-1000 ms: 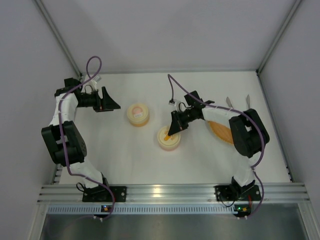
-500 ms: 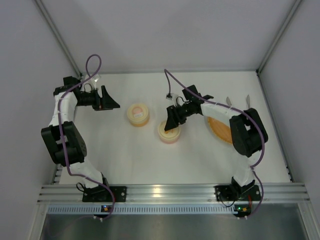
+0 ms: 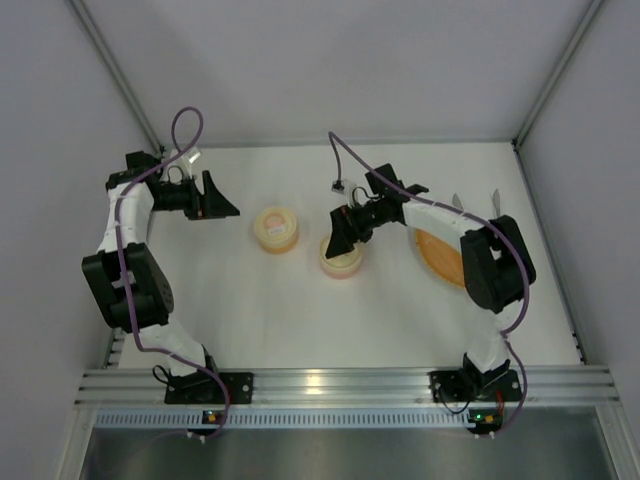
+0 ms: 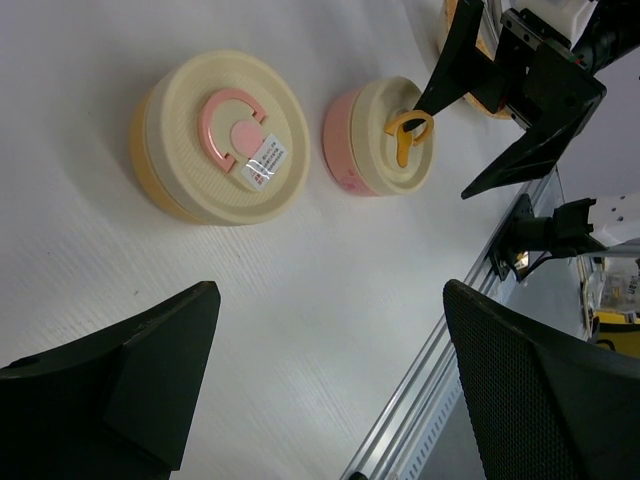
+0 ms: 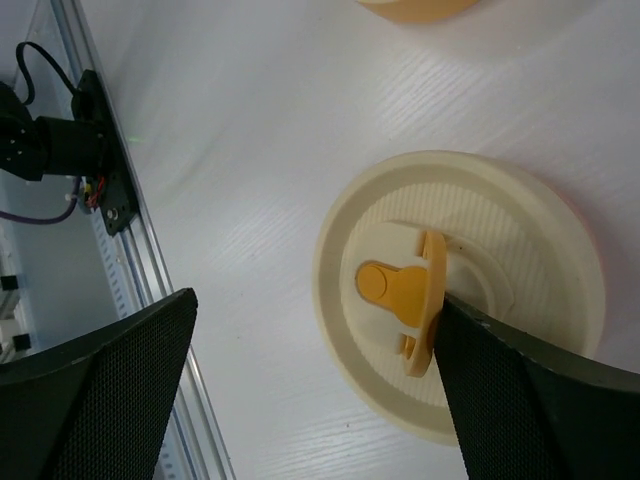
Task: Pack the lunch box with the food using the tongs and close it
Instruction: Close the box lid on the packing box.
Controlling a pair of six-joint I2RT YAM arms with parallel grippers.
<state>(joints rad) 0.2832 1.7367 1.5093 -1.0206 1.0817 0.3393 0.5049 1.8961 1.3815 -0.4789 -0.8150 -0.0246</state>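
A round lunch box container (image 3: 341, 262) with a pink base, cream lid (image 5: 480, 300) and raised orange handle (image 5: 405, 295) sits mid-table. My right gripper (image 3: 338, 243) (image 5: 318, 305) is open right above it, one finger against the handle ring and nothing held. A second lidded container (image 3: 276, 228) (image 4: 220, 135), orange-based with a pink handle, stands to its left. My left gripper (image 3: 218, 207) (image 4: 330, 300) hangs open and empty at the far left. Two grey ends of the tongs (image 3: 457, 205) poke out behind the right arm. The food is hidden.
The orange boat-shaped tray (image 3: 440, 258) lies right of the containers, partly under the right arm. White walls enclose the table at left, back and right. An aluminium rail (image 3: 330, 383) runs along the near edge.
My right gripper has gone from shut on the orange handle to open. It and the pink-based container shifted a little toward the far side. The left arm has not moved.
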